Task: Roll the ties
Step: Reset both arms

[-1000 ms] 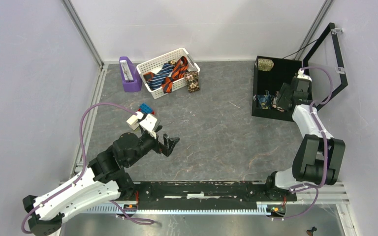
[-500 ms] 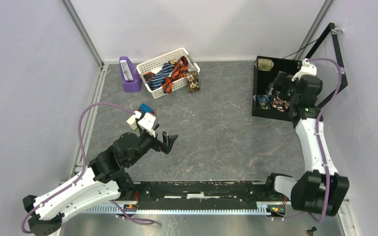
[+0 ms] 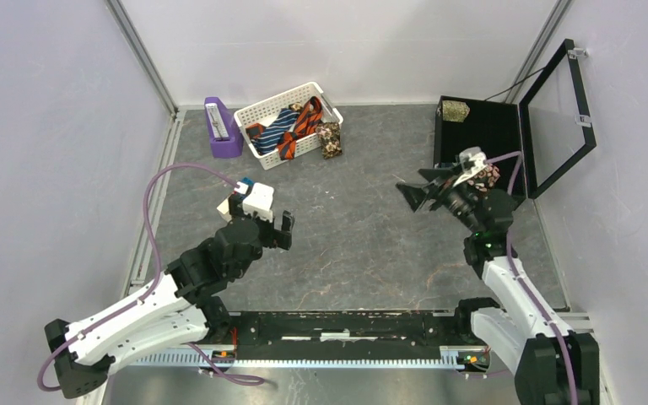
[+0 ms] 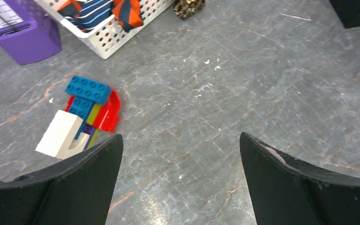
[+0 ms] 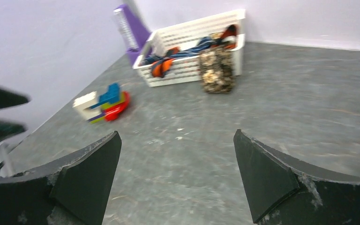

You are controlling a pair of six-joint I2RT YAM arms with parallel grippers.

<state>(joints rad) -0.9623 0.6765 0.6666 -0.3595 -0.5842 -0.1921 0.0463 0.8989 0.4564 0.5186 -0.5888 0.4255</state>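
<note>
Several ties lie in a white basket [image 3: 274,99] at the back: a navy-white striped tie [image 3: 274,131] and an orange-black striped tie [image 3: 305,116]. A rolled tan floral tie [image 3: 330,140] stands against the basket's right side. In the black box [image 3: 483,131] at the right sits an olive-gold roll [image 3: 455,110], and a dark pink-floral roll [image 3: 488,175] shows behind my right arm. My left gripper [image 3: 267,229] is open over bare table, as the left wrist view [image 4: 180,136] confirms. My right gripper [image 3: 418,186] hangs open mid-table, empty [image 5: 176,133].
Stacked toy blocks [image 4: 82,112] lie left of my left gripper. A purple stand [image 3: 222,126] sits left of the basket [image 4: 122,37]. The black box's lid [image 3: 559,101] stands open at the far right. Walls close in the table on three sides.
My right arm has swung out of the black box to mid-table, its gripper opening and leaving the dark floral roll in the box. My left gripper turned slightly toward the back.
</note>
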